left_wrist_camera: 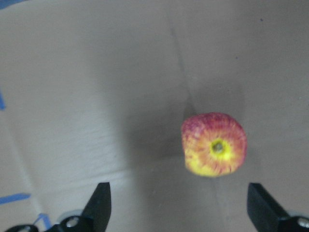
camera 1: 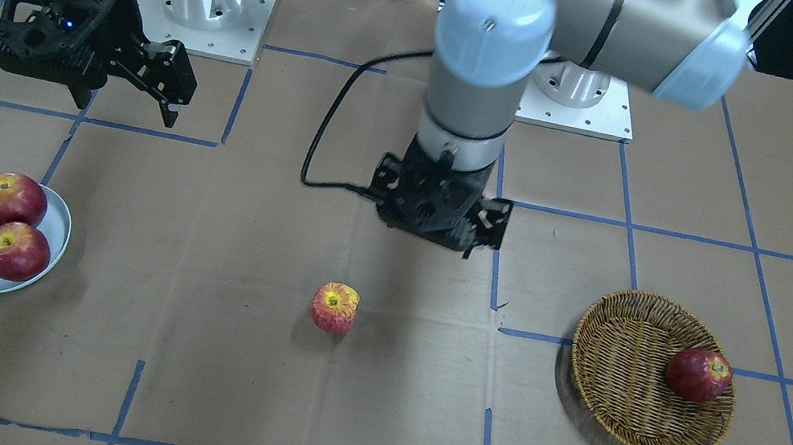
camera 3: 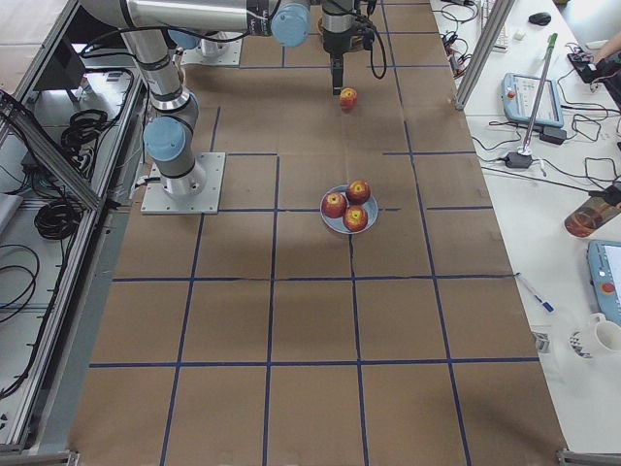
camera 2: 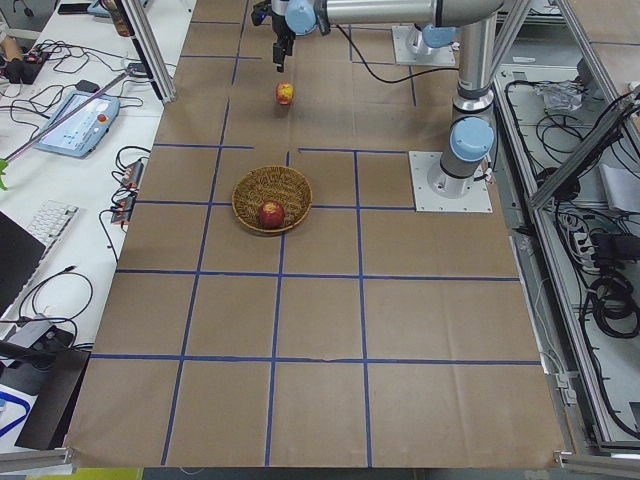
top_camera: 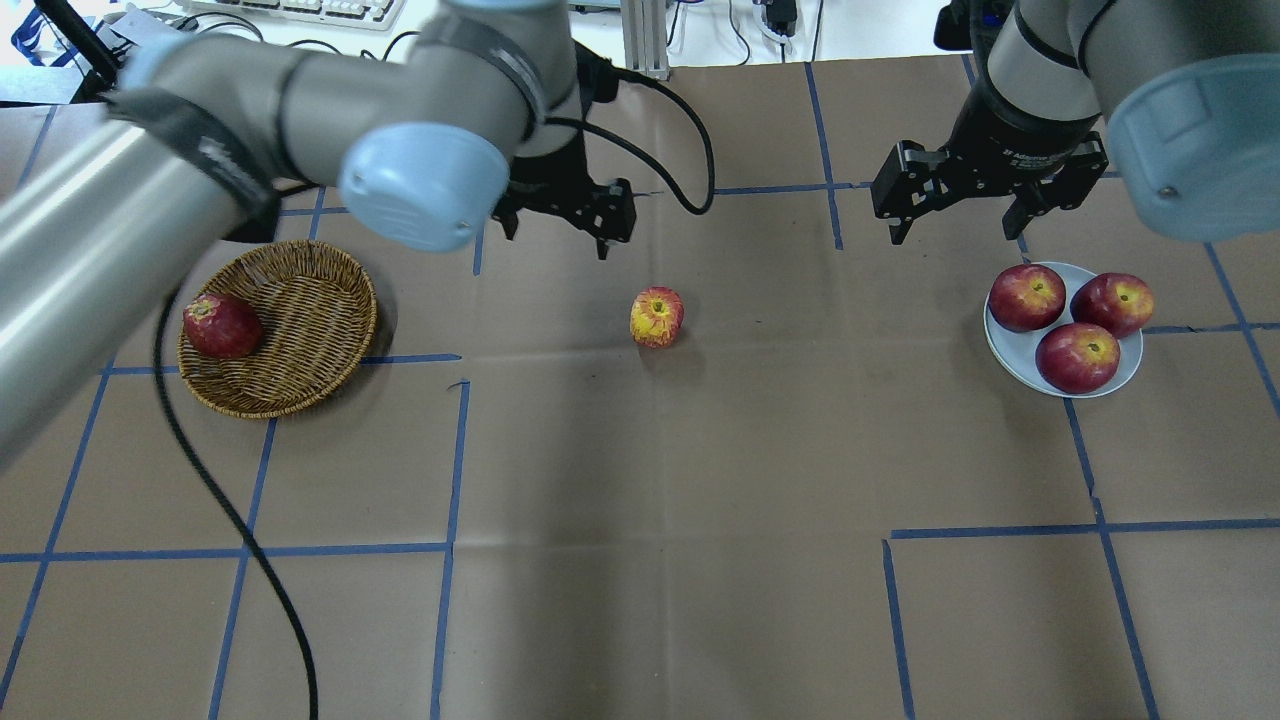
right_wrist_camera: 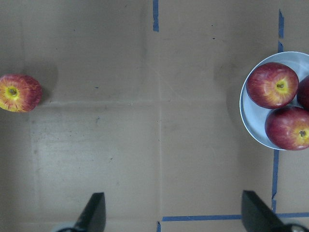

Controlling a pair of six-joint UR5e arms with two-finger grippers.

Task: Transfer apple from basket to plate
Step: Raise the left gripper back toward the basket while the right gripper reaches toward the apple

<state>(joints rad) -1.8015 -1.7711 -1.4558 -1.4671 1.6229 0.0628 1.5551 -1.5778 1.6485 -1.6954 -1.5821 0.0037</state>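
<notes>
Apple (top_camera: 657, 317): overhead, basket (top_camera: 300, 320) at 9 o'clock, plate (top_camera: 1010, 355) at 3 o'clock; my left gripper (left_wrist_camera: 177, 198) and right gripper (right_wrist_camera: 172, 198) spread, empty.

Apple (top_camera: 657, 317) standing alone mid-table, open paper (top_camera: 640, 480) all round, plate (top_camera: 1012, 352) crowded by 3 dark apples (top_camera: 1077, 357)
</notes>
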